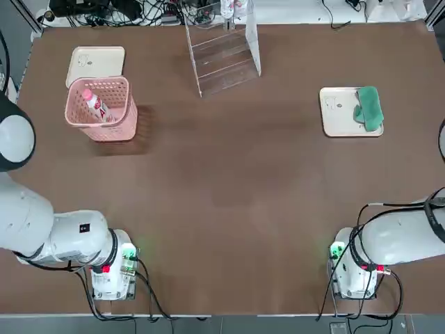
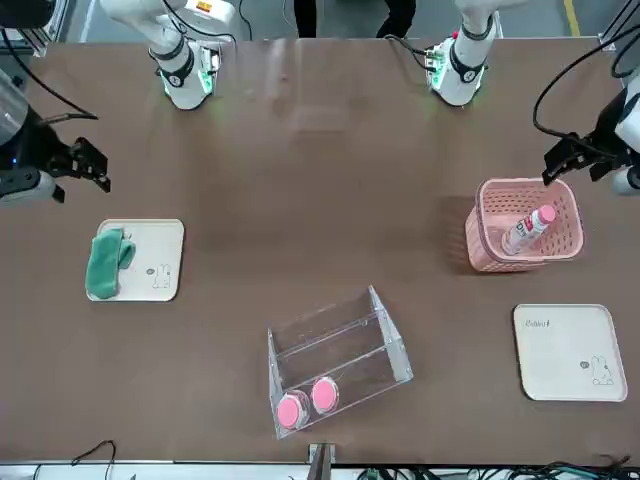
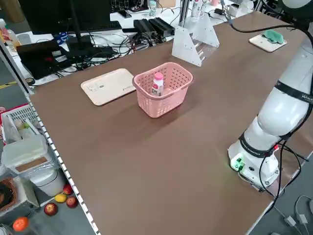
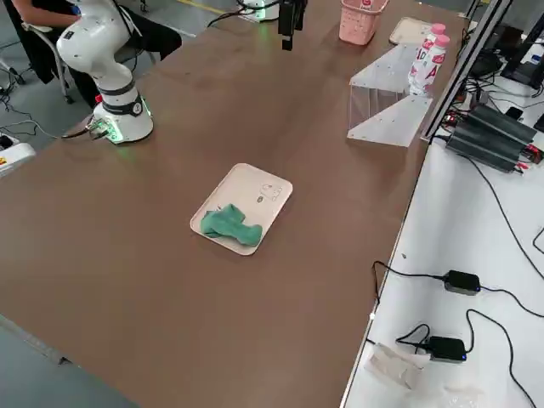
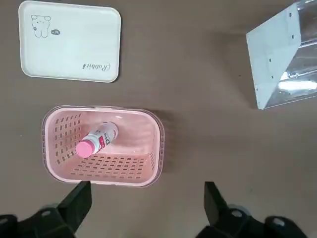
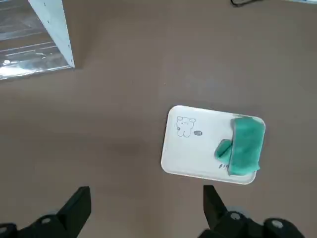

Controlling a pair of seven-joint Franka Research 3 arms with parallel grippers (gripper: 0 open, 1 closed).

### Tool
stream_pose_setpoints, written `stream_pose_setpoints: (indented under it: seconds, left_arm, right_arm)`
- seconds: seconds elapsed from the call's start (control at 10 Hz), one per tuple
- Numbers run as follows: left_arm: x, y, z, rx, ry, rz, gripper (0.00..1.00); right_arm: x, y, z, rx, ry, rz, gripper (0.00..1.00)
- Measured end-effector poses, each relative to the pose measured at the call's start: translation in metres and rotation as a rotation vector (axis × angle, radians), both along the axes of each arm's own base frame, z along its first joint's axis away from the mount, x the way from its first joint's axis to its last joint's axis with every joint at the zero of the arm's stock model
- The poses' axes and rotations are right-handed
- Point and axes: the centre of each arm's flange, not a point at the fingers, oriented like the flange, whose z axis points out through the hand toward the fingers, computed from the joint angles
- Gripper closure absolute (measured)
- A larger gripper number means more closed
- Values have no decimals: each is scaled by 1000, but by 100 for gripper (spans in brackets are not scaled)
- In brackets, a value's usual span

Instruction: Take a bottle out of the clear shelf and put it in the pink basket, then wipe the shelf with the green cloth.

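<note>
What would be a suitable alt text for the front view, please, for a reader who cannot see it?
A small white bottle with a pink cap leans inside a pink basket. Two more bottles stand in a clear stepped shelf, and a green cloth lies on a cream tray.

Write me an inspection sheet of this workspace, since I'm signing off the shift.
Surface: brown table, no spills seen
Basket: pink basket holds one bottle
Shelf: clear shelf; two pink-capped bottles on it
Cloth: green cloth, on a cream tray
Clutter: nothing seen beyond a second, bare tray
Left tool: open, empty, near the basket
Right tool: open, empty, on the cloth's side
Cables: loose on the bench behind the shelf
Surroundings: seated person nearby
</note>
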Motion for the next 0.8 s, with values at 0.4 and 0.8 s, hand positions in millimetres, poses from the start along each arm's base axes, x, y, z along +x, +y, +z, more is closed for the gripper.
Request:
stream_pose_setpoints:
  seconds: [0.4, 0.8]
  left_arm:
    - [0, -1, 0, 0, 0, -2, 0]
    - [0, -2, 0, 0, 0, -4, 0]
  right_arm:
    - [-2, -3, 8, -4, -25, -95, 0]
    - [-7, -32, 14, 1, -14, -287, 0]
